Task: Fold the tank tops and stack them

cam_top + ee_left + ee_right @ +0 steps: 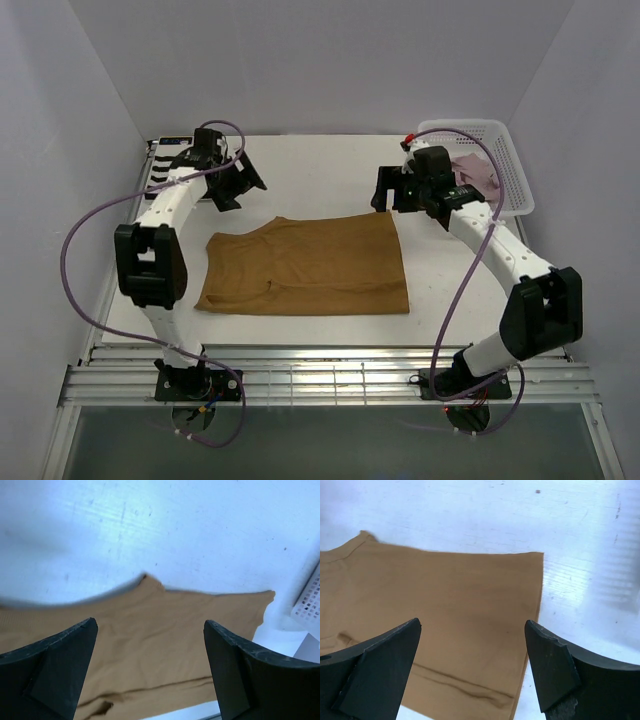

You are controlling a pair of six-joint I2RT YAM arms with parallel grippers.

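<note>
The tan-brown tank top [305, 265] lies spread flat in the middle of the table, folded lengthwise, with its straps to the left. It also shows in the left wrist view [165, 635] and the right wrist view [445, 610]. My left gripper [240, 188] hovers open and empty above the table just behind the top's far left corner [150, 630]. My right gripper [388, 195] hovers open and empty above the far right corner [472, 627]. The pale pink top [476, 170] lies in the basket. A black-and-white striped cloth [163, 163] lies at the far left, partly hidden by the left arm.
A white plastic mesh basket [505, 150] stands at the back right, close behind the right wrist; its corner shows in the left wrist view [310, 600]. White walls close in the table on the left, back and right.
</note>
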